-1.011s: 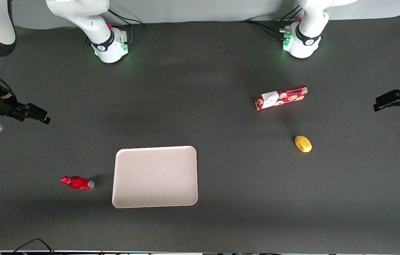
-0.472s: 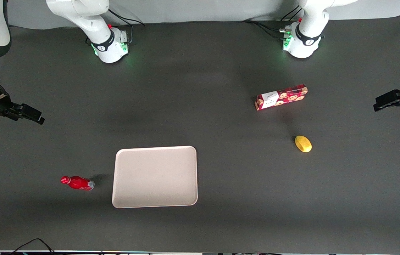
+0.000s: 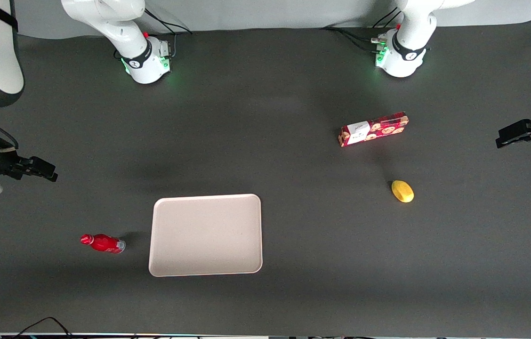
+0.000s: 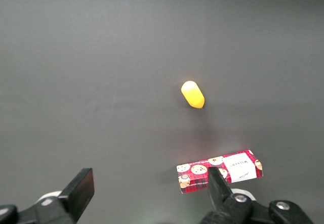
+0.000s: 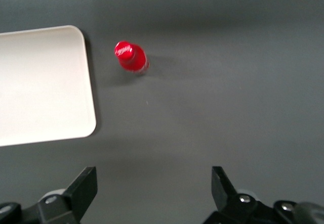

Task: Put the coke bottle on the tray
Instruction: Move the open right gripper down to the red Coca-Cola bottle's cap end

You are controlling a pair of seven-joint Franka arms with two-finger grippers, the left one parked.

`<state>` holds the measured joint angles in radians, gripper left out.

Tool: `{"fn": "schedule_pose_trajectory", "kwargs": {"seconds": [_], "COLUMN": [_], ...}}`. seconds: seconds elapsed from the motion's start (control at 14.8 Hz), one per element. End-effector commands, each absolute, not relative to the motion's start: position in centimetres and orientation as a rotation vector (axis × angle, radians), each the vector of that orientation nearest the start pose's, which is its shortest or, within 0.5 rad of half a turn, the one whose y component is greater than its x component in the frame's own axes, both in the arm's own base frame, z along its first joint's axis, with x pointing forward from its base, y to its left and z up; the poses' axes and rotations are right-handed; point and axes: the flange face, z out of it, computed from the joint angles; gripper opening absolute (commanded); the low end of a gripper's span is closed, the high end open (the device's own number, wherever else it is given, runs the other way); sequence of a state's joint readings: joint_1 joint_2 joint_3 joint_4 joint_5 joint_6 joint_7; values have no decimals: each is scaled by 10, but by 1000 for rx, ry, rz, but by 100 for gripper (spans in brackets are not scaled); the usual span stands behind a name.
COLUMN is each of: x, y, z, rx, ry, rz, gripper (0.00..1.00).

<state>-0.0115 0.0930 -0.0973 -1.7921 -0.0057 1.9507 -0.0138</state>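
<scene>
The coke bottle (image 3: 102, 243) is small and red with a pale label near its base and a red cap; it stands on the dark table beside the tray (image 3: 206, 234), toward the working arm's end. The tray is a large flat pale beige-pink rectangle with nothing on it. My right gripper (image 3: 42, 169) hangs above the table at the working arm's end, farther from the front camera than the bottle and well apart from it. It is open and empty. The right wrist view shows the bottle (image 5: 131, 57) upright next to the tray's corner (image 5: 48, 82), with the open gripper (image 5: 153, 189) clear of both.
A flat red cookie box (image 3: 373, 128) and a yellow lemon-like object (image 3: 402, 191) lie toward the parked arm's end; both also show in the left wrist view, the box (image 4: 220, 170) and the yellow object (image 4: 193, 94). Cables (image 3: 39, 325) lie at the table's front edge.
My right gripper first drew back toward the working arm's end, then moved nearer to the front camera. The bottle and tray have not moved.
</scene>
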Motion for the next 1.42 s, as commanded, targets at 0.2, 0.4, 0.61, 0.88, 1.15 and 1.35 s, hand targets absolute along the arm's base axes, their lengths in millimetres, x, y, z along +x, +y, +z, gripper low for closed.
{"fn": "schedule_pose_trajectory", "kwargs": {"seconds": [0.2, 0.4, 0.61, 0.88, 1.15, 1.35], "x": [645, 661, 674, 690, 701, 706], "y": [-81, -74, -66, -52, -41, -40], "z": [425, 404, 396, 364, 359, 349], "rx": [-3060, -3070, -3075, -3075, -3078, -3084], "ry": [188, 177, 161, 114, 88, 69], "rz": [-97, -171, -170, -128, -136, -124], "gripper": [100, 100, 100, 100, 100, 100]}}
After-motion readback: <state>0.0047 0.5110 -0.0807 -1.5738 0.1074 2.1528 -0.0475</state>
